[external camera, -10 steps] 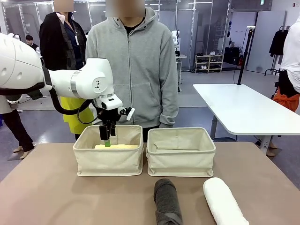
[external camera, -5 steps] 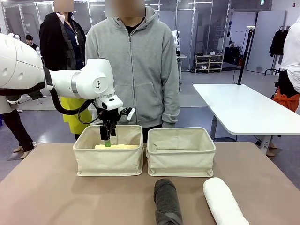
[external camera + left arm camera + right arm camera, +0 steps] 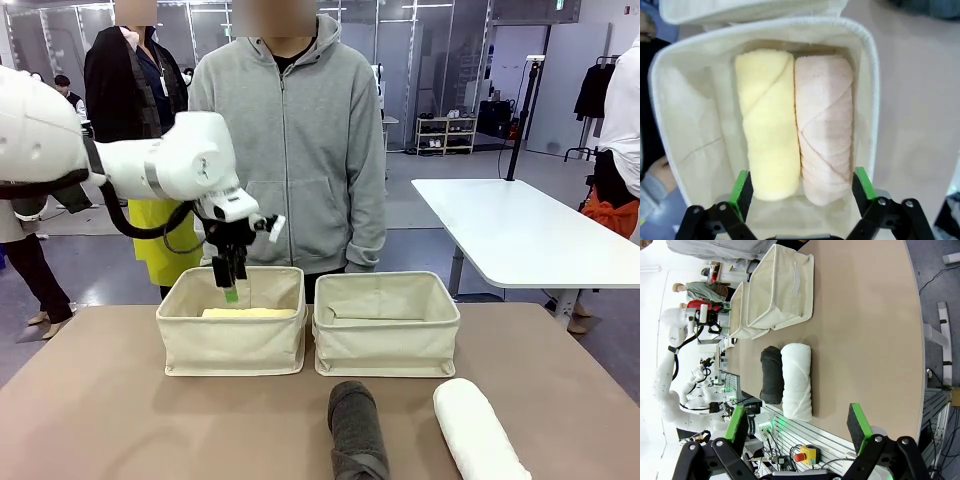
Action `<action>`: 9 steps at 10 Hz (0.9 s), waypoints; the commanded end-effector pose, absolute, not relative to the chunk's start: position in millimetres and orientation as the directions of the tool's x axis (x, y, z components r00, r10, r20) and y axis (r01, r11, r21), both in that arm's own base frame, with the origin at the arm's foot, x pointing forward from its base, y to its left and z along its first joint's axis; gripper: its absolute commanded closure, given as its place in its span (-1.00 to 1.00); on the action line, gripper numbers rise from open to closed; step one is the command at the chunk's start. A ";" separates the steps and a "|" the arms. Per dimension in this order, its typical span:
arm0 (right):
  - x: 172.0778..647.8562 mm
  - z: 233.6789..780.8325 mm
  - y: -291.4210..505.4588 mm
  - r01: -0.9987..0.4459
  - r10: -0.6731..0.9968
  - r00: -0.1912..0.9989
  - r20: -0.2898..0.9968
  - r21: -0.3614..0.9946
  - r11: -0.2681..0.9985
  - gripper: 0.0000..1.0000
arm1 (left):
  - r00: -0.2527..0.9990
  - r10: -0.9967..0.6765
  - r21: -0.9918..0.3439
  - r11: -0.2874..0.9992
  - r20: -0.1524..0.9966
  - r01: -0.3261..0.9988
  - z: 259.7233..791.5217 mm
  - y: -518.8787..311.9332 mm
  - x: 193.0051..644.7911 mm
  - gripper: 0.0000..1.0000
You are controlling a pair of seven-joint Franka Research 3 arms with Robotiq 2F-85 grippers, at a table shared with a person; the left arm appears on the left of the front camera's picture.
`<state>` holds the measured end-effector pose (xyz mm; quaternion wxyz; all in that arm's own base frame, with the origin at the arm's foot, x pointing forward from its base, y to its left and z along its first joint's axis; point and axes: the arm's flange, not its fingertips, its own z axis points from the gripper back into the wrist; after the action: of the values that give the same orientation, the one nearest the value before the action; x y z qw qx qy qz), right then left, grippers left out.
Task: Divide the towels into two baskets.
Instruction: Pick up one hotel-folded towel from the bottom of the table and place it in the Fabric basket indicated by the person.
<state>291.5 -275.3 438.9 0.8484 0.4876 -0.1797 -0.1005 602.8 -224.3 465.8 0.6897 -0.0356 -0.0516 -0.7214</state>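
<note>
Terry rolls come first: the pale yellow towel (image 3: 769,140) and the light pink towel (image 3: 824,135) lie touching, side by side, in the left basket (image 3: 867,95). They sit directly below and between the spread fingers of our left gripper (image 3: 802,186), which hangs over that basket, released and gripping nothing. Our right gripper (image 3: 797,421) is likewise spread wide and empty. Ahead of its fingers the dark grey towel (image 3: 771,375) and the white towel (image 3: 797,382) lie side by side on the tan table (image 3: 865,340). Farther out from those fingertips stands the right basket (image 3: 785,295). Beyond both baskets we see a person (image 3: 290,140) in a grey hoodie.
</note>
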 end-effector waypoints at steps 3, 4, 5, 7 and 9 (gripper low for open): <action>289.2 442.4 -274.5 -0.016 -0.346 0.913 0.216 0.866 0.499 -1.00 | 0.266 -0.879 -0.152 0.223 0.396 0.963 538.6 -109.7 533.5 -1.00; 289.2 442.4 -274.5 -0.016 -0.346 0.913 0.216 0.866 0.499 -1.00 | 0.380 -0.796 -0.246 0.295 0.471 0.923 543.1 -69.4 514.1 -1.00; 289.2 442.4 -274.5 -0.016 -0.346 0.913 0.216 0.866 0.499 -1.00 | 0.472 -0.709 -0.327 0.345 0.524 0.880 546.7 -35.4 499.2 -1.00; 289.2 442.4 -274.5 -0.016 -0.346 0.913 0.216 0.866 0.499 -1.00 | 0.631 -0.525 -0.458 0.434 0.571 0.776 540.0 39.1 470.4 -1.00; 289.2 442.4 -274.5 -0.016 -0.346 0.913 0.216 0.866 0.499 -1.00 | 0.783 -0.313 -0.677 0.394 0.538 0.622 504.6 129.1 425.3 -1.00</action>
<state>291.0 -275.6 439.5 0.8483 0.4874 -0.1807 -0.1006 438.5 107.2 516.4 0.8225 -0.4244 -0.1479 -0.3487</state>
